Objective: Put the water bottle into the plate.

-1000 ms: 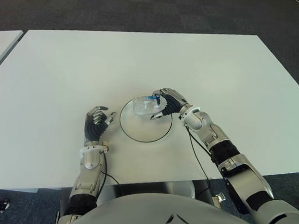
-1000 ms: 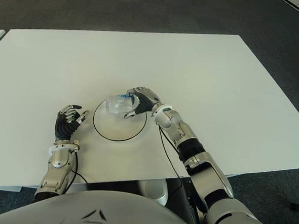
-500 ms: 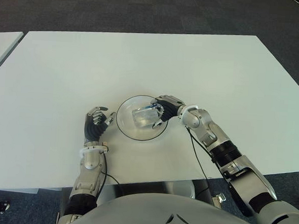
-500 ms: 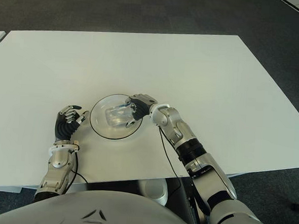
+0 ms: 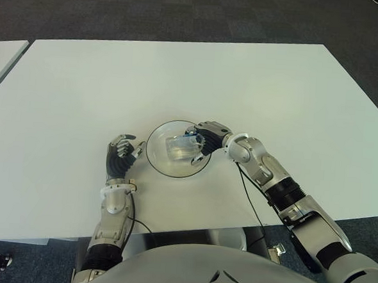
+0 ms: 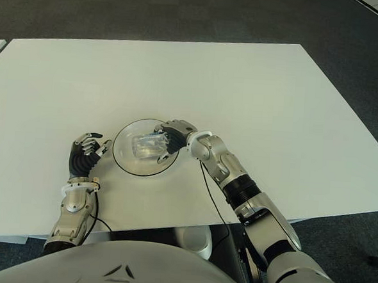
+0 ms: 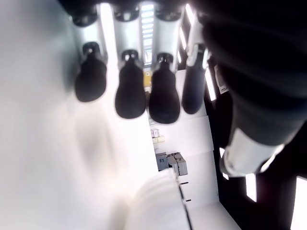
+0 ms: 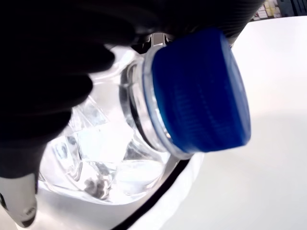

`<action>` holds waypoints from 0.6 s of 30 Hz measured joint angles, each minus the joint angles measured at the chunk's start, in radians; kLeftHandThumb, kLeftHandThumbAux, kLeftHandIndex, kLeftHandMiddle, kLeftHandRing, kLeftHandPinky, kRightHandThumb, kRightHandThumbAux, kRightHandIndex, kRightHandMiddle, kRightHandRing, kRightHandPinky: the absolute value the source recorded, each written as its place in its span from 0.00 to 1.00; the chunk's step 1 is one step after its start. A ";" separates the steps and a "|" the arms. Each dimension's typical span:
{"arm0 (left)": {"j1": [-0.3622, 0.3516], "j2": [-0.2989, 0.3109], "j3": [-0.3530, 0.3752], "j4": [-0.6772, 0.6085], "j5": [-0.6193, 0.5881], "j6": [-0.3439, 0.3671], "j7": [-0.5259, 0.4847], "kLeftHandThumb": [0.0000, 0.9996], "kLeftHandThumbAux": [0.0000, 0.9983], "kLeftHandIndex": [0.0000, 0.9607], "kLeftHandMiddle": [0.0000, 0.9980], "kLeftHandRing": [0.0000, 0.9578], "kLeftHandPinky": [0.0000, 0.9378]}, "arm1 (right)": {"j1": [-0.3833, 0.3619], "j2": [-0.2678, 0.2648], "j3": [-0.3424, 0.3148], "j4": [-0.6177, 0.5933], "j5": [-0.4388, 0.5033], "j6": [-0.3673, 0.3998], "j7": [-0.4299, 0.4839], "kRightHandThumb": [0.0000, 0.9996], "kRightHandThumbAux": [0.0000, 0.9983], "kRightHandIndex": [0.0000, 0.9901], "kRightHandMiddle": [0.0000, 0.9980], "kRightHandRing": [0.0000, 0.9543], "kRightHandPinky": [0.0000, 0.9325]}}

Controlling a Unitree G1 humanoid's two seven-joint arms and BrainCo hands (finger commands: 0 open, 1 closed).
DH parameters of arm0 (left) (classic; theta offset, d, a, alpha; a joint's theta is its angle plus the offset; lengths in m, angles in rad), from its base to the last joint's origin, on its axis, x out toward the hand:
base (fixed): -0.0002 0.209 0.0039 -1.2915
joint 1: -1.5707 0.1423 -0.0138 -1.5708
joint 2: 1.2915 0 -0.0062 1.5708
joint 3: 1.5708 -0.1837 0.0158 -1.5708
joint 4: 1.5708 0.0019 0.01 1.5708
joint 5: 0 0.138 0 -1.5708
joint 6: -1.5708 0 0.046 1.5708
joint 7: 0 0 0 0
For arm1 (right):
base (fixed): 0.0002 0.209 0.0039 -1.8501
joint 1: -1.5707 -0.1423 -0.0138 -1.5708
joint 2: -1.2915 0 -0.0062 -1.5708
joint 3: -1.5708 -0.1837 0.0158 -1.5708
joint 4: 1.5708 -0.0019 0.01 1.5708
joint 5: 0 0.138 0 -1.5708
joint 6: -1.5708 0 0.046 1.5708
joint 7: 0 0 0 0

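Note:
A clear water bottle [image 5: 181,148] with a blue cap [image 8: 201,93] lies on its side inside the round, dark-rimmed plate [image 5: 155,164] near the table's front middle. My right hand [image 5: 203,140] reaches in from the right and is wrapped around the bottle's cap end, over the plate's right part. The right wrist view shows dark fingers [image 8: 43,86] closed around the bottle's neck and shoulder. My left hand [image 5: 119,156] shows just left of the plate with its fingers curled and nothing in them.
The white table [image 5: 180,77] stretches wide behind and to both sides of the plate. A second white table's corner [image 5: 2,53] shows at the far left. Dark carpet lies beyond the far edge.
My right hand lowered the bottle from above the plate's far rim down into the plate and has kept hold since. The left hand has not moved.

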 measured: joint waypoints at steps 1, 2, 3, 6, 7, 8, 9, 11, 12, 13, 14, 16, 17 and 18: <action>0.000 0.000 0.000 0.001 0.000 -0.002 0.000 0.71 0.72 0.45 0.74 0.77 0.76 | 0.000 -0.003 0.003 0.000 -0.006 -0.007 -0.006 0.21 0.57 0.01 0.01 0.01 0.01; 0.000 0.000 0.000 0.001 0.000 -0.004 0.000 0.71 0.72 0.45 0.74 0.77 0.76 | 0.000 -0.006 0.005 0.000 -0.008 -0.013 -0.010 0.20 0.55 0.01 0.01 0.01 0.01; 0.000 0.000 0.000 0.002 0.000 -0.006 0.000 0.71 0.72 0.45 0.74 0.76 0.76 | 0.000 -0.008 0.007 0.001 -0.012 -0.020 -0.017 0.19 0.52 0.01 0.00 0.00 0.00; 0.000 0.000 0.000 0.003 -0.001 -0.008 0.000 0.71 0.72 0.45 0.74 0.76 0.76 | 0.001 -0.016 0.014 0.003 -0.020 -0.043 -0.044 0.18 0.46 0.00 0.00 0.00 0.00; 0.000 0.000 0.000 0.003 -0.001 -0.008 0.000 0.71 0.72 0.45 0.74 0.76 0.76 | 0.001 -0.018 0.017 0.005 -0.022 -0.052 -0.053 0.17 0.46 0.00 0.00 0.00 0.00; 0.000 0.000 0.000 0.003 -0.001 -0.008 0.000 0.71 0.72 0.45 0.74 0.76 0.76 | 0.002 -0.021 0.020 0.006 -0.023 -0.061 -0.062 0.18 0.42 0.00 0.00 0.00 0.00; -0.001 0.000 0.000 0.004 -0.001 -0.008 0.000 0.71 0.72 0.45 0.74 0.77 0.76 | 0.002 -0.022 0.022 0.007 -0.024 -0.072 -0.071 0.21 0.37 0.00 0.00 0.00 0.00; -0.003 0.000 0.000 0.006 -0.001 -0.009 0.000 0.71 0.72 0.45 0.74 0.77 0.76 | 0.003 -0.025 0.027 0.010 -0.027 -0.095 -0.091 0.23 0.32 0.00 0.00 0.00 0.00; -0.004 0.000 0.000 0.007 -0.001 -0.010 0.000 0.71 0.72 0.45 0.74 0.77 0.76 | 0.004 -0.026 0.030 0.011 -0.028 -0.103 -0.100 0.24 0.31 0.00 0.00 0.00 0.00; -0.006 0.000 0.000 0.009 -0.001 -0.012 0.000 0.71 0.72 0.45 0.74 0.77 0.76 | 0.005 -0.027 0.032 0.012 -0.029 -0.112 -0.109 0.27 0.27 0.00 0.00 0.00 0.00; -0.007 0.000 0.000 0.010 -0.001 -0.012 0.000 0.71 0.72 0.45 0.74 0.77 0.76 | 0.006 -0.027 0.033 0.012 -0.030 -0.117 -0.116 0.29 0.25 0.00 0.00 0.00 0.00; -0.009 0.000 0.000 0.012 -0.001 -0.013 0.000 0.71 0.72 0.45 0.74 0.77 0.76 | 0.010 -0.027 0.034 0.012 -0.032 -0.126 -0.128 0.33 0.22 0.00 0.00 0.00 0.00; -0.009 0.000 0.000 0.012 -0.001 -0.013 0.000 0.71 0.72 0.45 0.74 0.77 0.76 | 0.011 -0.027 0.035 0.012 -0.033 -0.128 -0.134 0.34 0.21 0.00 0.00 0.00 0.00; -0.009 0.000 -0.001 0.012 -0.001 -0.013 0.000 0.71 0.72 0.45 0.74 0.77 0.76 | 0.013 -0.027 0.035 0.012 -0.034 -0.129 -0.139 0.35 0.21 0.00 0.00 0.00 0.00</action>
